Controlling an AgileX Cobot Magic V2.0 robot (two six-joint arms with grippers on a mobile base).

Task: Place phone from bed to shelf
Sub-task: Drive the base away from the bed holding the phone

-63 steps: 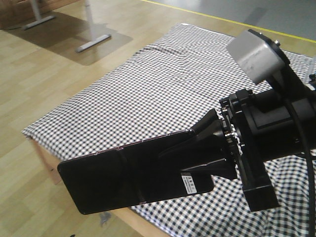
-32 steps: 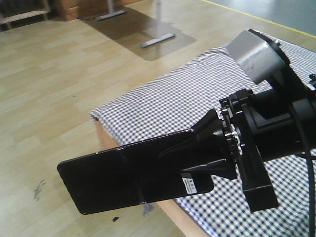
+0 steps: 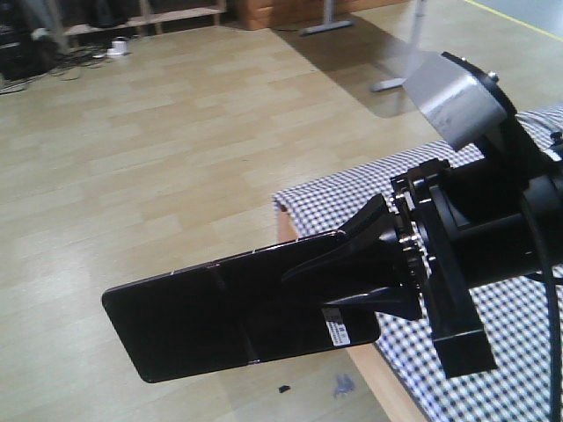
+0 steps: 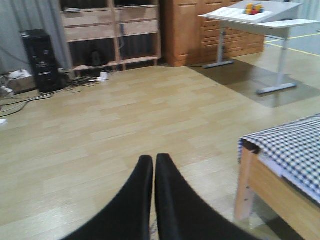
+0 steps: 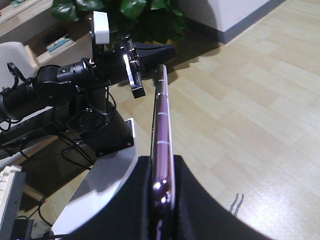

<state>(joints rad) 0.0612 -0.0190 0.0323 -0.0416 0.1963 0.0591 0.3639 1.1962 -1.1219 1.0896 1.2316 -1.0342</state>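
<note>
The phone [image 3: 220, 321], a long glossy black slab with a white sticker near its gripped end, hangs level over the wooden floor, beyond the bed's corner. My right gripper [image 3: 308, 290] is shut on that end. The right wrist view shows the phone [image 5: 162, 130] edge-on, its pinkish rim pinched between the black fingers [image 5: 190, 200]. The bed [image 3: 528, 352] in black-and-white check lies at the right, and its corner [image 4: 295, 145] also appears in the left wrist view. My left gripper [image 4: 153, 160] is shut and empty above the floor. The shelf [image 4: 110, 30] stands against the far wall.
A white desk [image 4: 255, 12] on metal legs stands at the back right beside an orange-brown cabinet [image 4: 200, 35]. A black computer tower [image 4: 42, 60] and loose cables [image 4: 80, 82] sit left of the shelving. Green plants [image 5: 135, 15] and the robot's white base [image 5: 100, 185] appear behind the arms.
The whole view has swung left: the bed slid from under the phone to the right edge and bare floor fills the frame. The phone stays the same in my right gripper.
</note>
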